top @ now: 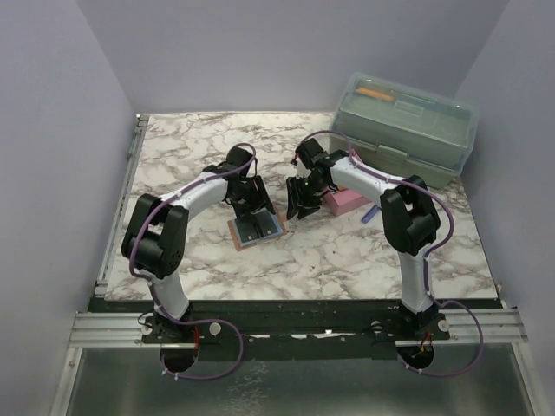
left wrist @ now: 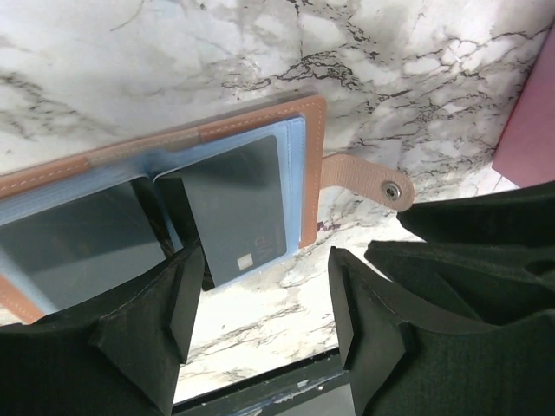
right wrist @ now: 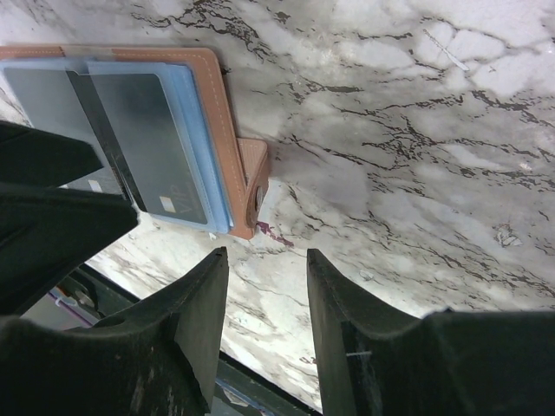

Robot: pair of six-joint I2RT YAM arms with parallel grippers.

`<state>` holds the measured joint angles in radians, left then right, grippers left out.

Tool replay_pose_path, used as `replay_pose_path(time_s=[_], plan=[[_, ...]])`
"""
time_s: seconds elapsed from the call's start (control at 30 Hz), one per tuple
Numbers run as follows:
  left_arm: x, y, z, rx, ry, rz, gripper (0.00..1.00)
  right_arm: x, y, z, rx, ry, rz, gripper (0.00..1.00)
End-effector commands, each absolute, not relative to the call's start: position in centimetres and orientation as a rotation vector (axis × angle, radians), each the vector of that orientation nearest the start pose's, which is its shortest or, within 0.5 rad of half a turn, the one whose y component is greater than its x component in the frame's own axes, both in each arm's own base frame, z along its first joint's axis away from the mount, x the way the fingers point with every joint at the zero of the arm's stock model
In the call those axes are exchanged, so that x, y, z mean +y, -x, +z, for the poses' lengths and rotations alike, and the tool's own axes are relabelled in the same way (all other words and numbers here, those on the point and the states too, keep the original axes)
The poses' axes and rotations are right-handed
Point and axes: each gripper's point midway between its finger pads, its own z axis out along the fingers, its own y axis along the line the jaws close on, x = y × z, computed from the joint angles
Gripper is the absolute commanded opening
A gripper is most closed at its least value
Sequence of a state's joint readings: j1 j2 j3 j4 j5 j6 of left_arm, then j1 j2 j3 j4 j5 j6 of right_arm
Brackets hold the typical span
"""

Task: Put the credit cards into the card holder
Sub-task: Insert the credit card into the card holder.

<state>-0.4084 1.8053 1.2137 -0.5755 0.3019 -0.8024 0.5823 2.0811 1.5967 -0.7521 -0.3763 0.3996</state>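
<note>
Left wrist: card holder (left wrist: 313,173) open flat, tan rim, dark cards (left wrist: 238,208) inside.

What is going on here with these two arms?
The card holder lies open on the table, with dark cards already in its sleeves. The left gripper hangs open just above its edge, and the right gripper stands open beside it. Neither holds a card.
</note>
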Motion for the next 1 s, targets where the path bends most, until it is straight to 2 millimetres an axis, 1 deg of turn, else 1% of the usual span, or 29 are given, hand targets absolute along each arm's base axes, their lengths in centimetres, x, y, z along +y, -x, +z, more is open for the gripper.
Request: replay_pose_path(time_s=[0.0,0.1,0.17,0.27,0.4,0.47,0.57,0.63,0.73,0.8,0.9,0.93,0.97], plan=[[-20.9,-31.6,7.3,2.785,0.487,-0.622,0.66,30.6,-31.9,6.8,2.875,0.386,0.765,0.45],[-20.0,-31.2,6.6,2.790,0.529,-0.591,0.68,30.6,-31.9,6.8,2.874,0.387,0.765,0.45],[-19.8,-31.1,6.0,2.803,0.542,-0.580,0.69,30.6,-31.9,6.8,2.874,0.388,0.767,0.45],[-20.1,-31.4,5.2,2.824,0.542,-0.583,0.69,30.6,-31.9,7.0,2.872,0.387,0.765,0.45],[-21.3,-32.2,4.5,2.845,0.545,-0.634,0.69,30.7,-32.0,7.1,2.872,0.388,0.767,0.45],[-22.4,-32.9,4.8,2.830,0.536,-0.700,0.68,30.7,-32.0,7.2,2.870,0.387,0.770,0.45],[-24.3,-33.9,6.0,2.803,0.526,-0.817,0.63,30.8,-32.1,7.2,2.870,0.383,0.769,0.45],[-24.8,-34.4,6.8,2.782,0.528,-0.847,0.60,30.8,-32.1,7.2,2.871,0.380,0.770,0.45],[-24.0,-34.3,7.6,2.746,0.529,-0.820,0.61,30.8,-32.1,7.4,2.869,0.376,0.775,0.45],[-23.2,-33.4,7.5,2.752,0.539,-0.799,0.65,30.8,-32.2,7.5,2.868,0.368,0.774,0.45],[-22.8,-32.3,8.0,2.750,0.537,-0.808,0.66,31.0,-32.2,7.8,2.866,0.357,0.784,0.45],[-22.7,-32.0,8.1,2.750,0.539,-0.816,0.63,31.1,-32.3,8.0,2.863,0.353,0.789,0.45],[-22.7,-31.8,8.3,2.750,0.538,-0.823,0.59,31.2,-32.3,8.1,2.861,0.347,0.799,0.45]])
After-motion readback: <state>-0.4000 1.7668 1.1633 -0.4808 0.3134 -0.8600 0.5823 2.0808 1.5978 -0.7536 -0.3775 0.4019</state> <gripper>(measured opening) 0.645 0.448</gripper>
